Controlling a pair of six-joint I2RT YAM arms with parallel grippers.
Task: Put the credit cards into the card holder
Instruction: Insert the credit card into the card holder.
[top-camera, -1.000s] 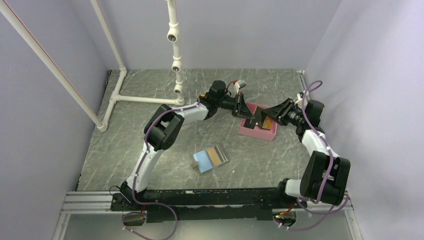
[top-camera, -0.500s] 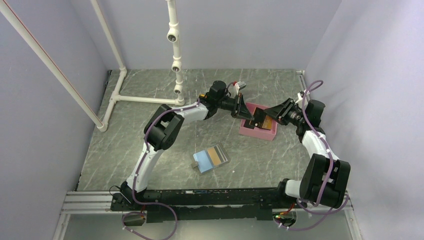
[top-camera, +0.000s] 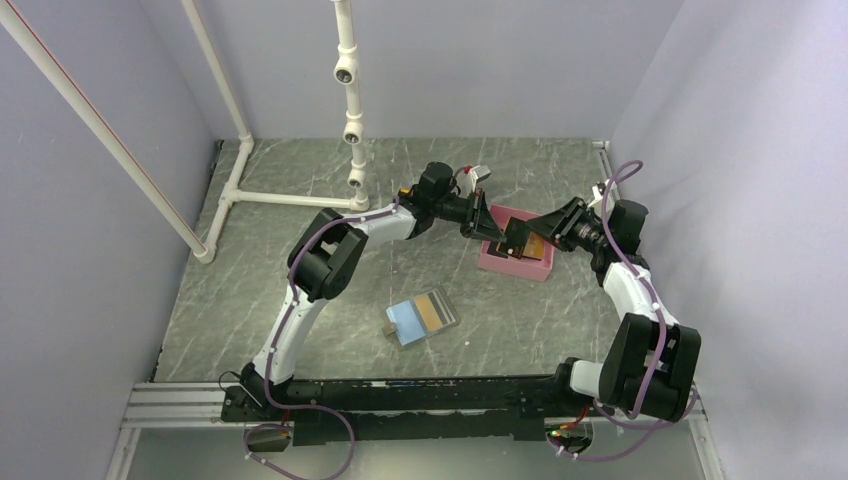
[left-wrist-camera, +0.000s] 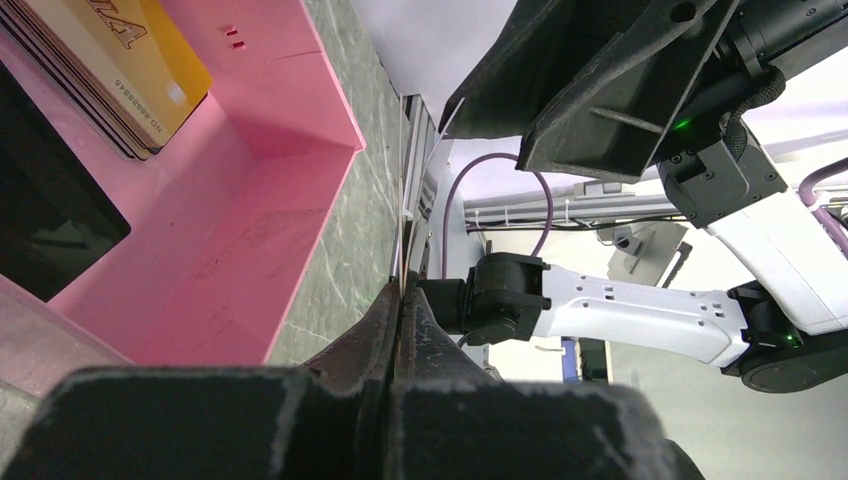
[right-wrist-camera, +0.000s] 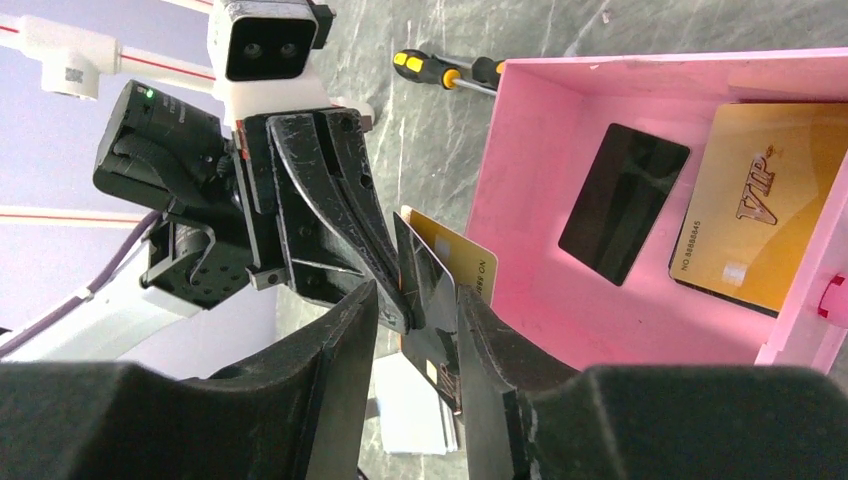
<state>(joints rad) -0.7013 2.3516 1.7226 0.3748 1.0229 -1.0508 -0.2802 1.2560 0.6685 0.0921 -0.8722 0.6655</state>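
Found left gripper clamped on gold credit card above pink tray. Found right gripper spread astride same card, nudged slightly toward 9 o'clock. Logged card holder unmoved.

**Three views, one tray**

The top camera looks down from behind the arm bases over the grey marbled table. The wrist cameras sit close, facing each other across the pink rectangular plastic tray, which all three show.
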